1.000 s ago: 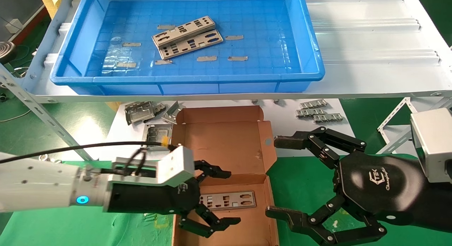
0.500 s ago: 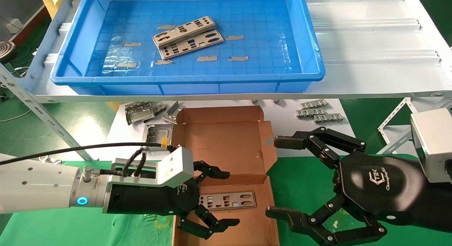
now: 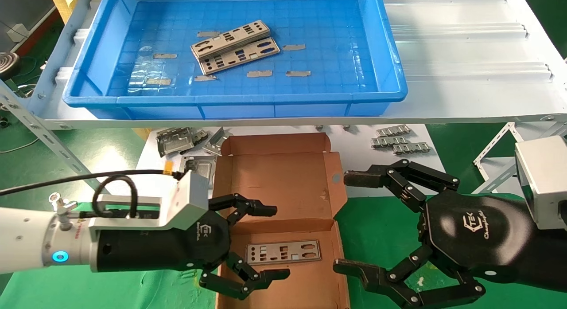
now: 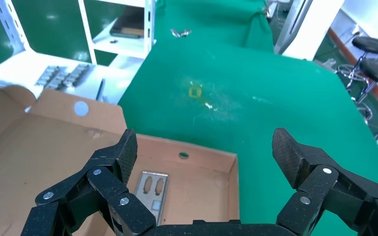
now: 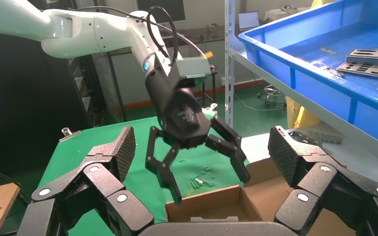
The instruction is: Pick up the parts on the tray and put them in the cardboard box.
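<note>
Two punched silver plates [image 3: 234, 46] lie overlapped in the blue tray [image 3: 234, 100] on the upper shelf. The open cardboard box [image 3: 283, 185] sits below on the green table, and one plate [image 3: 283, 251] lies flat on its floor; it also shows in the left wrist view [image 4: 151, 192]. My left gripper [image 3: 272, 242] is open and empty, just above the box's left side next to that plate. My right gripper [image 3: 350, 222] is open and empty, to the right of the box. The right wrist view shows the left gripper [image 5: 211, 189] over the box [image 5: 216, 209].
Small grey strips [image 3: 259, 73] are scattered on the tray floor. Folded metal brackets [image 3: 177, 140] lie left behind the box, and ribbed metal pieces [image 3: 398, 142] right behind it. The white shelf's front edge [image 3: 283, 120] overhangs the box's lid.
My left gripper has risen a little, still near the plate in the box, with its jaws spread wider. The right arm has not moved.
</note>
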You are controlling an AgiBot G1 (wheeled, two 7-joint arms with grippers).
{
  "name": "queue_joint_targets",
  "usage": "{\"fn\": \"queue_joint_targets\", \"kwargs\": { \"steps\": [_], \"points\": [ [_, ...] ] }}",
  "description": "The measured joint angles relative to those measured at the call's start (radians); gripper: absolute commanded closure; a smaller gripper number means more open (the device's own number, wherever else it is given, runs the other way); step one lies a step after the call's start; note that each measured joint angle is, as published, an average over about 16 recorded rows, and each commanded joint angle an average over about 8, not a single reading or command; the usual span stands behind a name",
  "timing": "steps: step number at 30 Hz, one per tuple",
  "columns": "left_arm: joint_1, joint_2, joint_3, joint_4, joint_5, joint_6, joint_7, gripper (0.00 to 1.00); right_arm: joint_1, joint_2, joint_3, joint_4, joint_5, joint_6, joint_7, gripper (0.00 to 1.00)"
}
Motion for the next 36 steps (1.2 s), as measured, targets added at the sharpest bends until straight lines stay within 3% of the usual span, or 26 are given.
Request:
{"fn": "queue_joint_targets", "kwargs": {
  "steps": [36],
  "points": [
    [0.167,-0.177,-0.338,-0.12,-0.18,0.175,-0.013,0.0,0.0,0.0,0.0,0.0,0.0,0.0,0.0,0.0]
  ]
}}
